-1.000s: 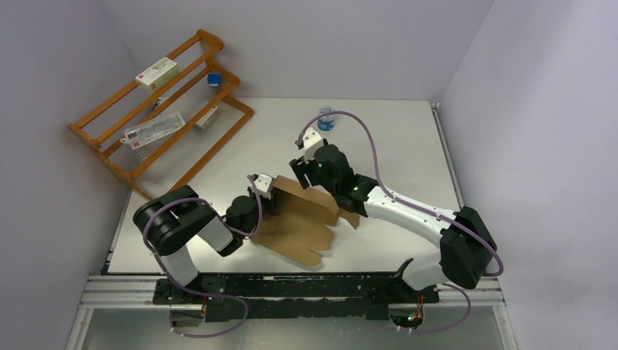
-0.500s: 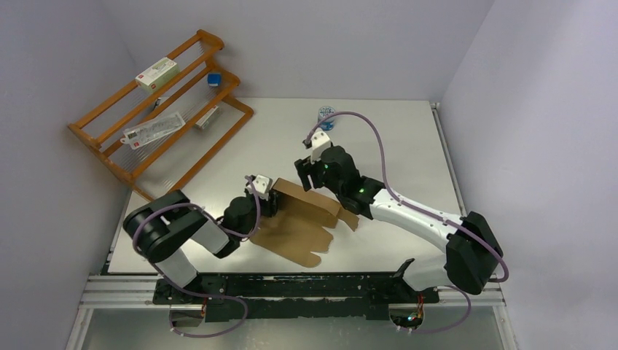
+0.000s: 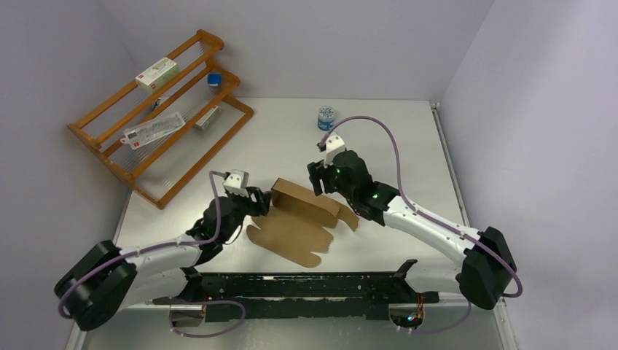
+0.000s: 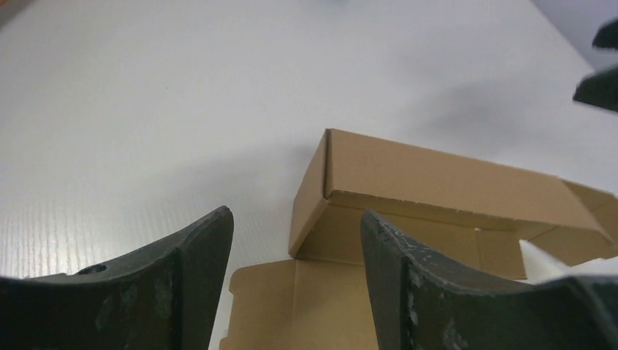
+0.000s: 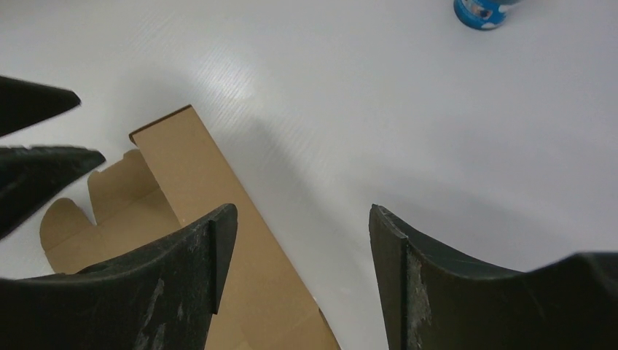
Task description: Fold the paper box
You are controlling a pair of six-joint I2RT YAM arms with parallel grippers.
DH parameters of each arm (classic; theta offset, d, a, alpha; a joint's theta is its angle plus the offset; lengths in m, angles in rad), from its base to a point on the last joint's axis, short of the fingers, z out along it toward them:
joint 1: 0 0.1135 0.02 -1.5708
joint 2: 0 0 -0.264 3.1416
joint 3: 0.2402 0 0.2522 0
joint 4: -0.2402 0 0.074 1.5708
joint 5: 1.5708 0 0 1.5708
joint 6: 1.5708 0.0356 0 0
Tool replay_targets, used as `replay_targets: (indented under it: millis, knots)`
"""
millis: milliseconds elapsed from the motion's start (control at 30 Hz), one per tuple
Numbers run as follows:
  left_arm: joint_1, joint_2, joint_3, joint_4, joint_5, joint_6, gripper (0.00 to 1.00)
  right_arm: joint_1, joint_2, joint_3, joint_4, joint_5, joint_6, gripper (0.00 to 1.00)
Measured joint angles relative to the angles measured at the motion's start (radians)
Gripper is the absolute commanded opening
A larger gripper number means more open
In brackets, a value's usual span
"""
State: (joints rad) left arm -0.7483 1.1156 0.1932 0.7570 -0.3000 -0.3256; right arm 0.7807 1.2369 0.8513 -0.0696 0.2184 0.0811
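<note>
though partly folded, paper box [image 3: 291, 227] seemingly ungripped

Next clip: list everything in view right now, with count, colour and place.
paper box: one, brown, partly folded, table centre
rack: one, orange-brown wood, far left
carton: one, white, rack's top shelf
small block: one, blue, on the rack
packet: one, clear, mid rack
small pack: one, white, lower rack
jar: one, blue, far side of table
table: one, white
left gripper: one, black, open, left of the box
right gripper: one, black, open, over the box's far right edge
</note>
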Motion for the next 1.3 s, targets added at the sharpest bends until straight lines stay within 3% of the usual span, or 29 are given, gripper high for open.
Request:
replay_targets:
  millis: [133, 267, 500, 733, 867, 1067, 1300]
  knots:
    - [0.052, -0.070, 0.022, -0.102, 0.027, -0.064, 0.71, 0.000, -0.028, -0.019, -0.020, 0.003, 0.020, 0.69]
    - [0.098, -0.033, 0.101, -0.177, 0.079, -0.122, 0.68, -0.001, -0.045, -0.034, -0.019, 0.005, 0.037, 0.68]
    - [0.158, 0.121, 0.174, -0.177, 0.186, -0.210, 0.64, -0.001, -0.043, -0.060, -0.006, -0.027, 0.056, 0.66]
    - [0.167, 0.179, 0.174, -0.149, 0.250, -0.251, 0.57, -0.001, -0.003, -0.061, 0.022, -0.055, 0.055, 0.65]
    - [0.169, 0.182, 0.174, -0.142, 0.269, -0.260, 0.49, 0.000, 0.029, -0.061, 0.034, -0.076, 0.053, 0.63]
    - [0.170, 0.182, 0.174, -0.127, 0.283, -0.268, 0.29, 0.000, 0.073, -0.061, 0.044, -0.085, 0.048, 0.63]
    - [0.171, 0.170, 0.168, -0.120, 0.286, -0.281, 0.26, 0.000, 0.073, -0.061, 0.051, -0.067, 0.042, 0.63]
